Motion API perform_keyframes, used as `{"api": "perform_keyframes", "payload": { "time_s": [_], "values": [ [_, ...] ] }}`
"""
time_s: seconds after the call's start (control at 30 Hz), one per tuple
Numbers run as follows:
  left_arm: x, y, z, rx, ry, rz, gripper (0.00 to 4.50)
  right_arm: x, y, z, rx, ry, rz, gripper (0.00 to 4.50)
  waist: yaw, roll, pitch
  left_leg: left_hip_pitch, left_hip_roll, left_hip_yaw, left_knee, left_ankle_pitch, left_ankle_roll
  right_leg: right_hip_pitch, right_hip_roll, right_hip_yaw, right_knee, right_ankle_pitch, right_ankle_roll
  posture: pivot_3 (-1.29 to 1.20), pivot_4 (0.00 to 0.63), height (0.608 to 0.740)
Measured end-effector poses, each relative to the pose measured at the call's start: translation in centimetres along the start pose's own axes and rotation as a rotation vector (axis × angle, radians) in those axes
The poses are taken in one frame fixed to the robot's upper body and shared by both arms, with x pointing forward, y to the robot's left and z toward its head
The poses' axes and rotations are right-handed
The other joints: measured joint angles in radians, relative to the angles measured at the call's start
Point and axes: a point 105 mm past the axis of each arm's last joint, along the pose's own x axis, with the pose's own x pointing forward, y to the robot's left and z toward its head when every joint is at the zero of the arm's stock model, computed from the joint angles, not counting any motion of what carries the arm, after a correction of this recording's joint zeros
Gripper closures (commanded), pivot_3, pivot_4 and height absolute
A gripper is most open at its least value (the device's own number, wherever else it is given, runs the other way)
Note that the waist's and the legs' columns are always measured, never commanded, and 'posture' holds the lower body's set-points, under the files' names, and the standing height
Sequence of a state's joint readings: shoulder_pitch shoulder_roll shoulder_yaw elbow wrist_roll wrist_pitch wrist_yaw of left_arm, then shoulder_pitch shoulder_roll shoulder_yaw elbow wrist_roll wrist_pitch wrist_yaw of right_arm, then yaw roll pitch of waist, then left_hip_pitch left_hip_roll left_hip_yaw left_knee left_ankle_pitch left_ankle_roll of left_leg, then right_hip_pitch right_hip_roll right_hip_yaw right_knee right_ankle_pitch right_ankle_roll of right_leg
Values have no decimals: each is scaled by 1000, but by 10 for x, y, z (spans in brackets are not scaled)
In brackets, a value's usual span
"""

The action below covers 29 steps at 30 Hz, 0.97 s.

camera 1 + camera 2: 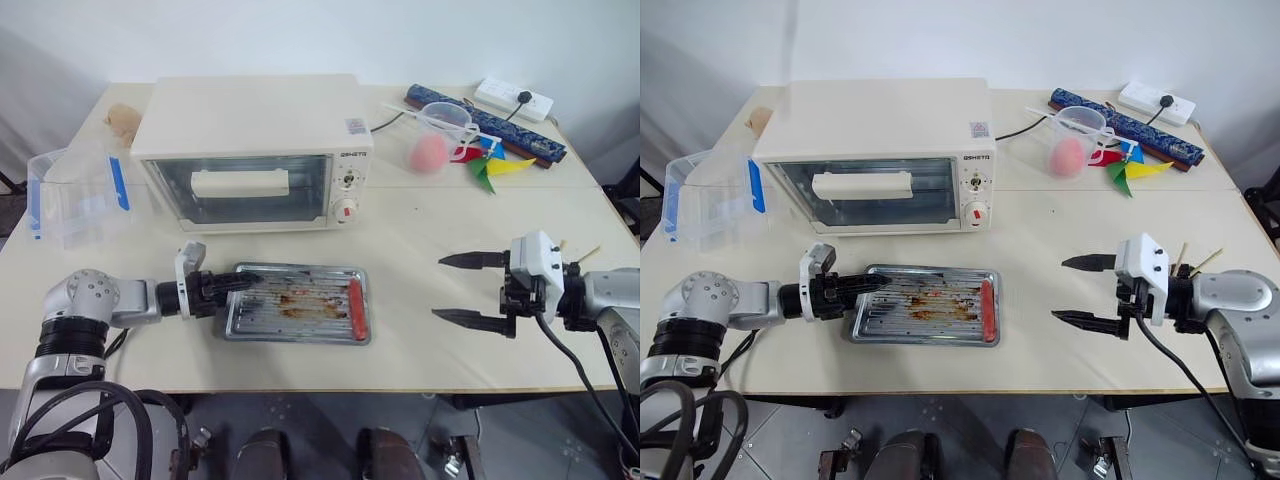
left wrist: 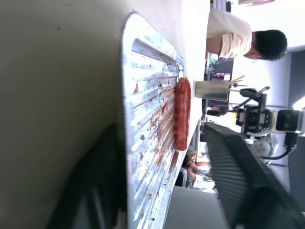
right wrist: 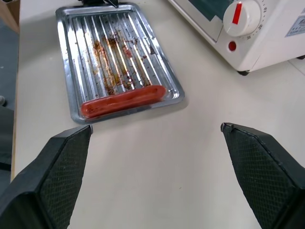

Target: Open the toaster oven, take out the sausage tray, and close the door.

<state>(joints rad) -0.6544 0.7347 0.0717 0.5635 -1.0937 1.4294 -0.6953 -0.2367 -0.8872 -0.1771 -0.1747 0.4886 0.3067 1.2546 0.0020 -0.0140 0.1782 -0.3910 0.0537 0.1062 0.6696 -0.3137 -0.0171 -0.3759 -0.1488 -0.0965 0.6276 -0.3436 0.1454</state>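
sausage tray [image 1: 297,303] before toaster oven [image 1: 250,150] (label unreadable).

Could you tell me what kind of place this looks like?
Probably an indoor test setup, not a home kitchen: a plain table with a toaster oven, a greasy tray, and a power strip.

Cream table [image 1: 420,330] carries toaster oven [image 1: 250,150], sausage tray [image 1: 298,302], clear box [image 1: 75,195], measuring cup [image 1: 440,135], power strip [image 1: 513,98].
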Motion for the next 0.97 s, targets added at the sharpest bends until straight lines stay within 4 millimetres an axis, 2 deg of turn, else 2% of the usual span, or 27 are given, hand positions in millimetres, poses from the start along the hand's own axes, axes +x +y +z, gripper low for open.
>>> {"api": "perform_keyframes", "payload": {
  "time_s": [0.07, 0.13, 0.3, 0.37, 0.47, 0.57, 0.67, 0.8, 0.97],
  "values": [
    [-3, -3, 1, 14, 2, -15, 435, 2, 0, 1, -3, 1, 6, 0, 0, 0, 0, 0, 0, 0, 0, 0, 0, 0, 0, 0, 0, 0, 0, 0, 150, 740],
    [-13, -5, 4, 60, 1, 8, 31, 2, -2, 1, -8, 0, 9, 0, -3, 0, 0, 0, 0, 0, 0, 0, 0, 0, 0, 0, 1, 0, 0, 0, 150, 740],
    [-49, 0, 17, 270, -62, 127, 31, 0, -5, -5, -10, 23, 19, 0, -7, 0, 0, 2, 1, 3, -3, 0, -1, -1, 0, 1, 0, 0, 0, 0, 150, 740],
    [-63, 1, 19, 462, -98, 135, 31, 2, -6, -6, -19, 31, 31, 0, -6, 0, 0, 1, 1, 4, -3, 0, -1, -2, 0, 1, -1, 0, 0, 0, 150, 740],
    [-80, -9, 17, 783, -158, 67, 31, 3, -8, -10, -25, 49, 36, 0, -5, 0, 0, 1, 2, 5, -3, 0, -1, -3, 0, 1, -1, 0, 0, 0, 150, 740],
    [-91, -6, 8, 973, -135, 103, 31, 5, -6, -14, -28, 68, 55, 0, 0, 0, 0, 1, 2, 5, -3, 0, 0, -3, 0, 1, -1, 0, 0, 0, 150, 740],
    [-96, -9, 1, 1080, -164, 50, 31, 6, -4, -21, -26, 90, 66, 0, 1, 0, 0, 1, 2, 5, -2, 0, 0, -3, 0, 0, -1, 0, 0, 0, 150, 740],
    [-106, -5, -13, 1124, -126, 20, 31, 3, -4, -36, -86, 151, 23, 0, -3, 0, 1, 1, 2, 6, -3, 0, 0, -3, 0, 1, 0, 0, 0, 0, 150, 740],
    [-112, -2, -6, 1149, -177, 80, 31, 3, 5, -51, -29, 160, -10, 0, -2, 0, 0, 1, 3, 6, -2, 0, 0, -3, 0, 0, 0, 0, 0, 0, 150, 740]
  ]
}}
